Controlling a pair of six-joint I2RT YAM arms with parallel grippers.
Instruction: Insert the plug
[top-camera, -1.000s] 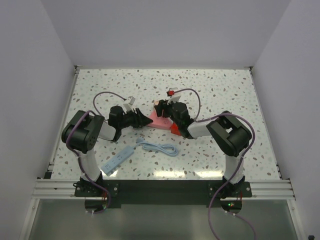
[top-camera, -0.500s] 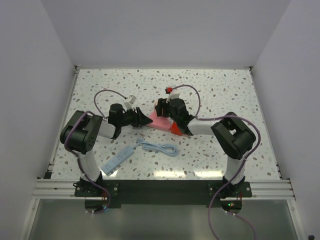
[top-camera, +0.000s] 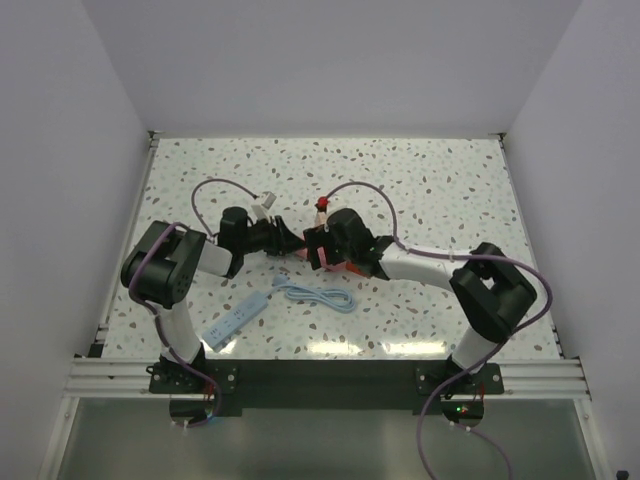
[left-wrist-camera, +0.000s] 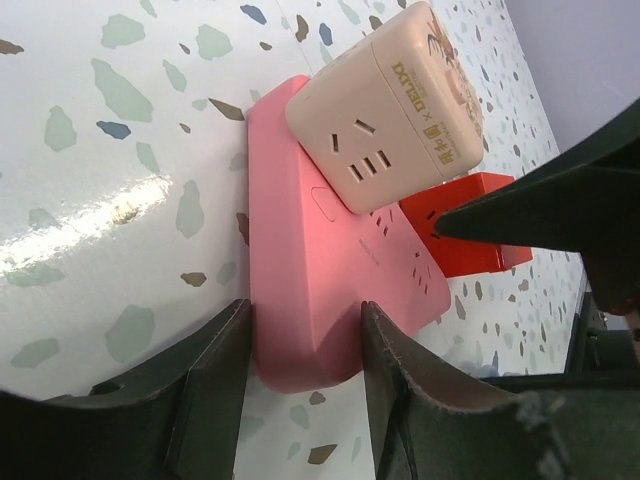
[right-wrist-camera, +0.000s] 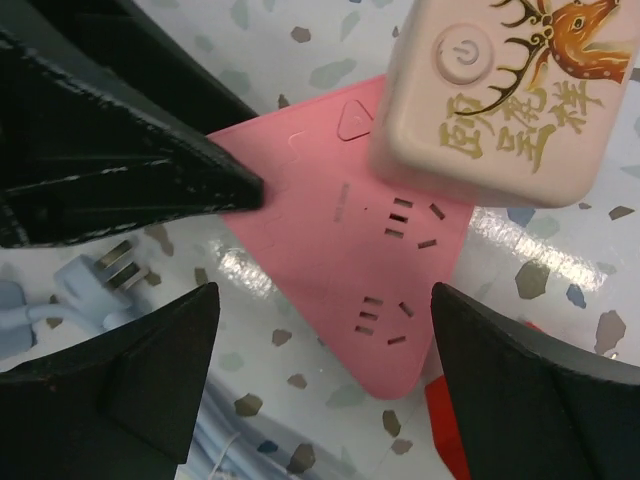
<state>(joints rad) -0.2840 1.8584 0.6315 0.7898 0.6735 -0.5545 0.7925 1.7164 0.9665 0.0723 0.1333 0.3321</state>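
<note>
The plug (right-wrist-camera: 500, 100) sits on top of the pink strip (left-wrist-camera: 300, 200). The left gripper (left-wrist-camera: 305, 315) grasps the strip's corner. The right gripper (right-wrist-camera: 320, 330) hangs over it, fingers spread and empty.

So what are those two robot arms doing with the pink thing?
The left end effector is clamped on one corner of the pink triangle socket strip. The peach cube plug sits on top of the strip. The right end effector hovers over it, open and holding nothing.
</note>
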